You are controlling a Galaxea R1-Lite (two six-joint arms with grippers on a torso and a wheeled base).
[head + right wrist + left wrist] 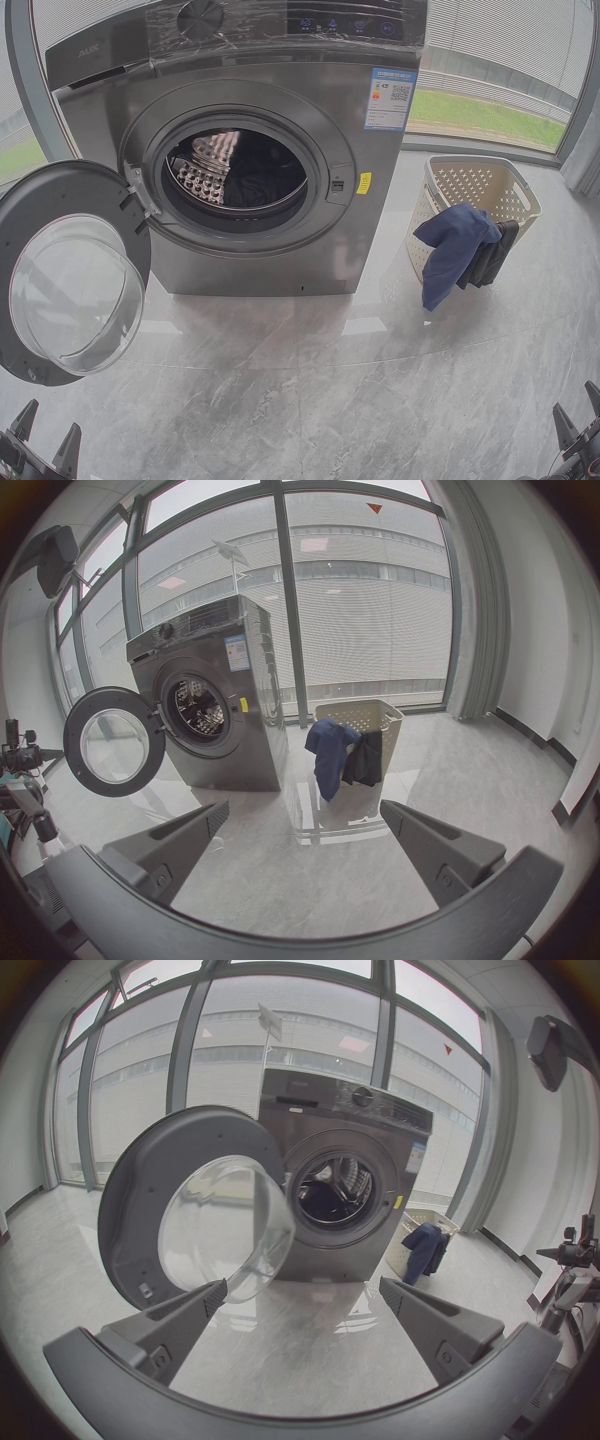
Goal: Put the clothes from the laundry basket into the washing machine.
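One blue garment point(453, 250) and one black garment point(494, 259) drape one basket point(481, 184).

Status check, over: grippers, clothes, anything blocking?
Left gripper, right gripper open, empty. Blue garment, dark garment draped over laundry basket rim. Washing machine door open; nothing blocking.

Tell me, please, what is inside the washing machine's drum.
Inside the drum lies dark clothing, resting against its studded metal wall. The drum's bottom is out of sight, and shadow hides whether that is one garment or several.
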